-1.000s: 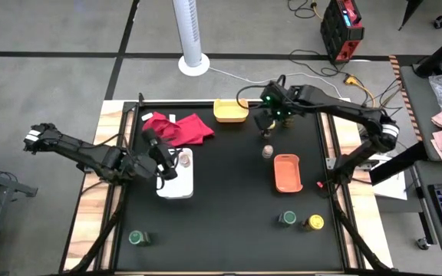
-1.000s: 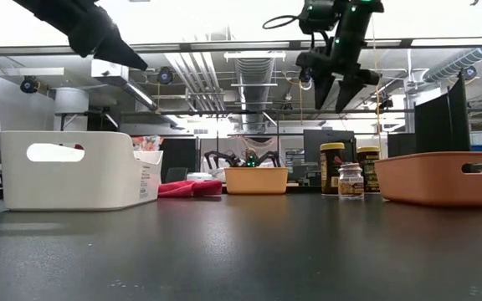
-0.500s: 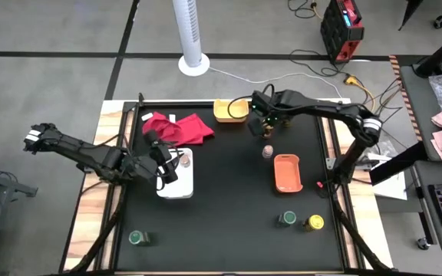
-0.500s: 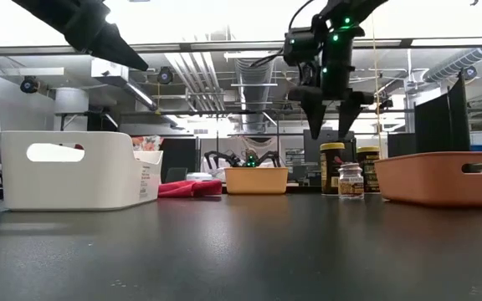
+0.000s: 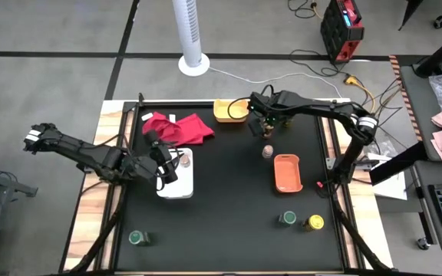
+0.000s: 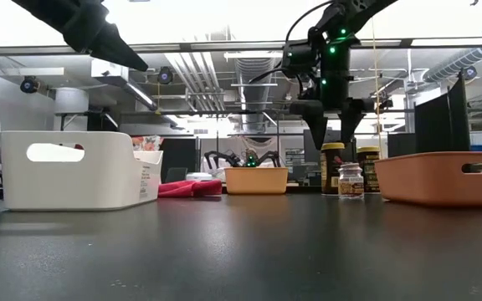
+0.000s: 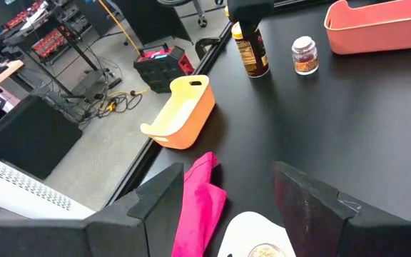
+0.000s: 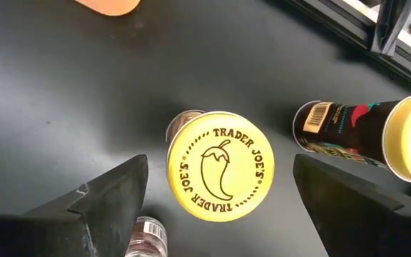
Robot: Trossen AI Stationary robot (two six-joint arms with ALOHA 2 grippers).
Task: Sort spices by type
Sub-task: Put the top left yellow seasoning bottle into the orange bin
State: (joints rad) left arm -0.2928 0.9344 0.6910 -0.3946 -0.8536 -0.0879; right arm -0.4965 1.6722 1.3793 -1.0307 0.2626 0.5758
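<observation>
My right gripper [image 5: 265, 127] is open and hangs over two yellow-lidded jars near the table's far edge. In the right wrist view its fingers stand on either side of one yellow lid [image 8: 220, 165], apart from it; the second yellow jar [image 8: 398, 139] stands beside it. In the low view the fingertips [image 6: 318, 134] are just above that jar [image 6: 331, 167]. A pinkish-brown jar [image 5: 267, 152] stands nearer. My left gripper [image 5: 167, 167] is open above the white tray [image 5: 176, 188], which holds a jar [image 7: 266, 250]. Two green-lidded jars [image 5: 138, 238] [image 5: 286, 218] and a yellow one [image 5: 314, 223] stand near the near edge.
The yellow tray [image 5: 231, 111] sits at the far edge, left of my right gripper. The orange tray [image 5: 287, 173] lies right of centre and the red cloth [image 5: 179, 128] lies far left. Bare black tabletop [image 5: 229, 222] spreads across the middle and the near side.
My right gripper has come down and moved a little toward the table's left, ending over the yellow-lidded jar with its fingers pointing down. The left arm and the jars have kept still.
</observation>
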